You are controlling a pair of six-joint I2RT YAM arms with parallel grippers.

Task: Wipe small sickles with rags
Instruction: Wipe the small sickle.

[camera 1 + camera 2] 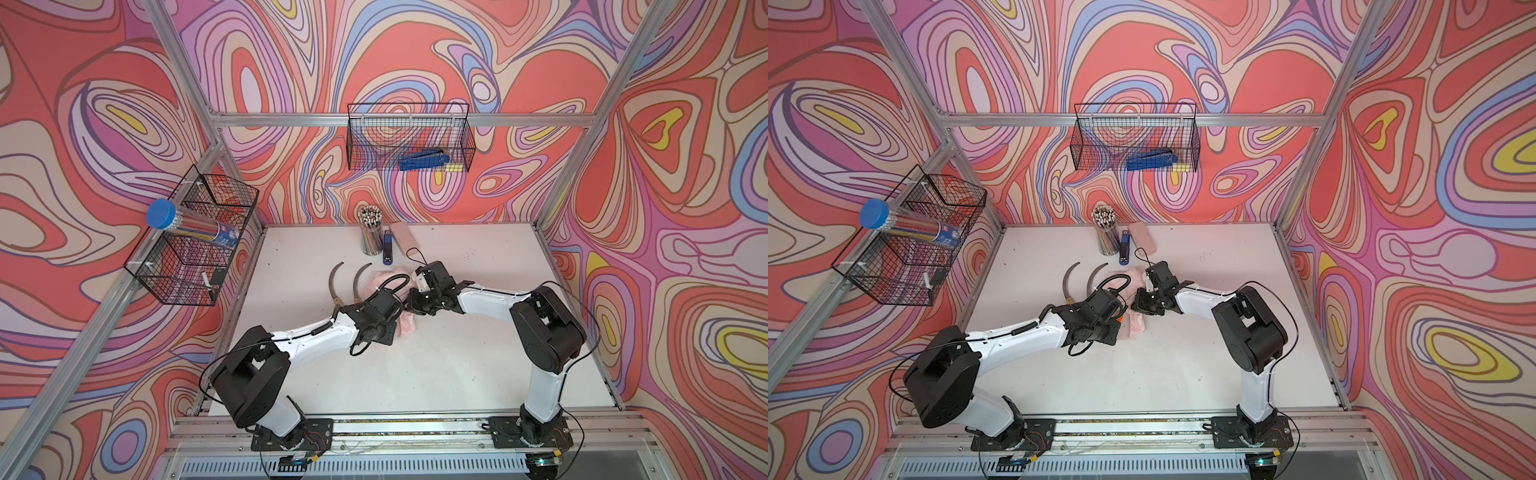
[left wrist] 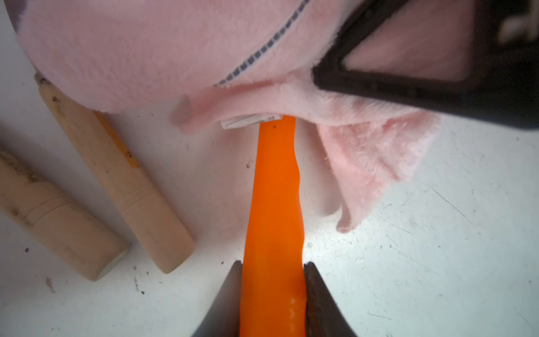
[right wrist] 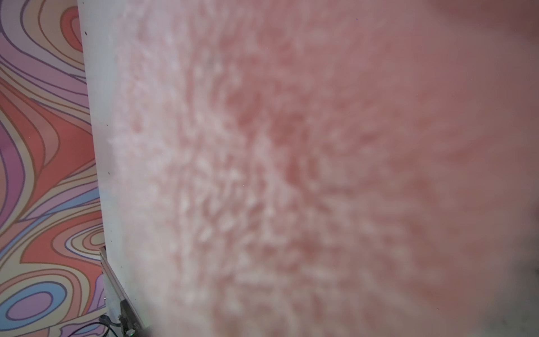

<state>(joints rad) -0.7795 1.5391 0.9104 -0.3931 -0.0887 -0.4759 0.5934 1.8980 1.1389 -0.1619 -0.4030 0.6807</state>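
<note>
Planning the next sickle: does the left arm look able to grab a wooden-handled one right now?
Probably not yet: the left pincer is shut on the orange-handled sickle. Otherwise the wooden handles lie bare close beside it.

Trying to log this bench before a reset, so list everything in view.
wooden-handled sickles: two, dark blades, on the table left of the rag
orange-handled sickle: one, blade end under the rag
rag: one, pale pink, mid-table
pencil cup: one, clear, back of table
stapler: one, blue, beside the cup
case: one, pink, beside the stapler
wire baskets: two, black, back wall and left wall
tool: one, blue, in the back basket
tube: one, clear with blue cap, in the left basket
table: one, white, under everything
left end effector: one, dark, shut on the orange-handled sickle
right end effector: one, black, shut on the rag
</note>
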